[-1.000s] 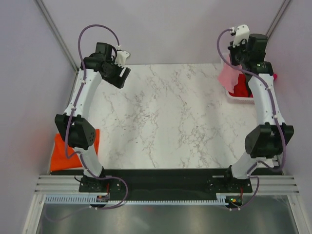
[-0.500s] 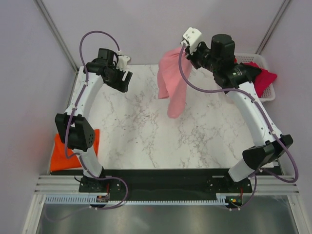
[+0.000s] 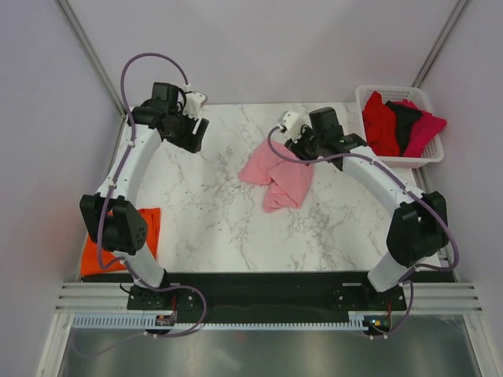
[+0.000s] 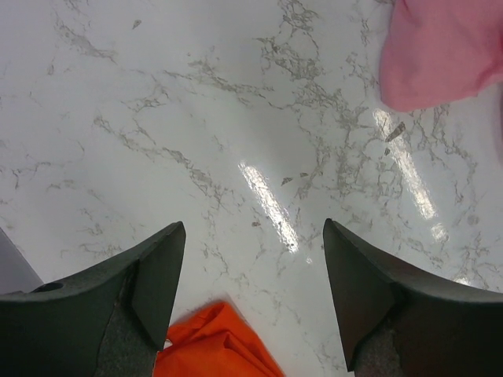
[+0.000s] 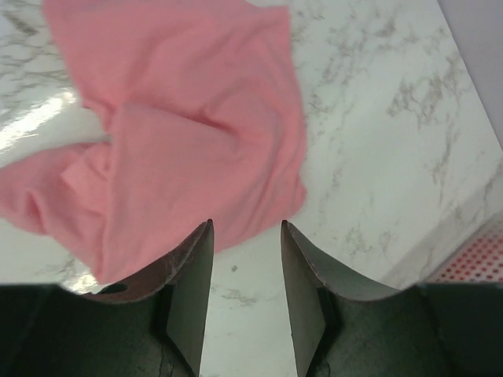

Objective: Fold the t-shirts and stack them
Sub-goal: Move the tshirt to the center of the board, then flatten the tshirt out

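Note:
A light pink t-shirt [image 3: 278, 179] [image 5: 181, 133] lies crumpled on the marble table [image 3: 220, 196], right of the middle. My right gripper [image 3: 301, 149] [image 5: 246, 225] hangs just over its far edge, open, with only bare marble between the fingers. The left gripper [image 3: 191, 133] [image 4: 253, 226] hovers over the back left of the table, open and holding nothing. A bright orange t-shirt [image 3: 96, 255] [image 4: 212, 345] lies at the table's left edge, partly hidden by the left arm. Red [image 3: 381, 122], black [image 3: 405, 116] and magenta [image 3: 426, 128] t-shirts sit in the basket.
The white mesh basket [image 3: 393, 92] stands at the back right corner. Walls close the table in on the left, back and right. The pink t-shirt's corner [image 4: 444, 47] shows at the top right of the left wrist view.
My right arm swung from the basket to the table's middle with the pink t-shirt, laid it down and opened. The left gripper barely shifted.

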`<state>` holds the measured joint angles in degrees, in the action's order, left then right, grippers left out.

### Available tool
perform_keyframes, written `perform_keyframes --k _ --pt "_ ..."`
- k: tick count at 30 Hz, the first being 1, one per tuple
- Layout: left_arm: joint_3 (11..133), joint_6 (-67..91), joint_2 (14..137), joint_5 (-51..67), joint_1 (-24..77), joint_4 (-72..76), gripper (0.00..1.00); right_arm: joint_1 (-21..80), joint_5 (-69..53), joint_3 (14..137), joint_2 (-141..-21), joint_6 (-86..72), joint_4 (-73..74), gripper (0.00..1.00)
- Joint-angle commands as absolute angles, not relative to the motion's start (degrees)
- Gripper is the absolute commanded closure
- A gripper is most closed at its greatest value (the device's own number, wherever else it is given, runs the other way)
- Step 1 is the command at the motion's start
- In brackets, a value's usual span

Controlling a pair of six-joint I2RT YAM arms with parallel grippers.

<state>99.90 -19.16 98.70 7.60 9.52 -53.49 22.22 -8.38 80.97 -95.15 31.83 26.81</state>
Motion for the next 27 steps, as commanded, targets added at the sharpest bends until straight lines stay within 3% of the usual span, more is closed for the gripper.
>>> perform_keyframes --k 1,12,27 --pt "99.4 -20.2 94.8 9.0 7.8 -53.3 0.22 30.7 -12.8 78.2 -90.3 39.3 23.8 0.53" --pt "87.2 -20.7 82.8 13.5 4.5 -52.0 0.23 43.1 -9.1 90.9 -110.6 42.0 23.5 0.58" --pt "80.9 -20.7 78.7 13.7 3.7 -49.5 0.23 44.5 -1.8 104.1 -126.3 45.3 28.2 0.59"
